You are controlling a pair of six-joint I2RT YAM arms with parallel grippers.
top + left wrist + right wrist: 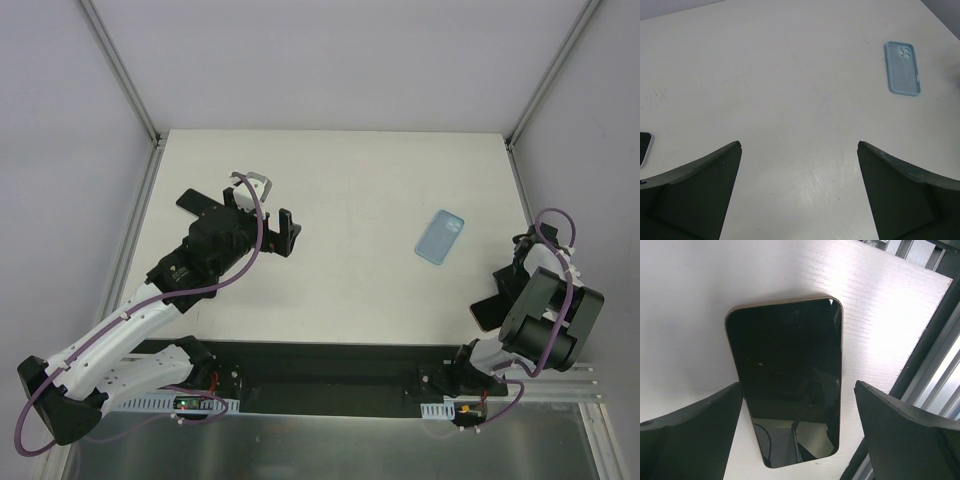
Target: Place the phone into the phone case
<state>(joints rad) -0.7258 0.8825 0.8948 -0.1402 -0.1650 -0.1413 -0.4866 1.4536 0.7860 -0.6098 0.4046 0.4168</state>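
Observation:
The phone (785, 355), black screen up with a gold rim, lies flat on the white table near the front right corner; from above only a dark sliver of it (486, 313) shows beside the right arm. My right gripper (799, 385) hovers open over its near end, one finger on each side, touching nothing (508, 275). The light blue phone case (441, 237) lies flat and alone to the right of the table's middle, also seen far off at the upper right of the left wrist view (903, 68). My left gripper (799, 144) is open over bare table on the left (245, 215).
The table's front edge and a black rail (920, 365) run close beside the phone. Metal frame posts (120, 70) and grey walls bound the table at the back and sides. A small dark, white-edged object (644, 148) peeks in at the left wrist view's left edge.

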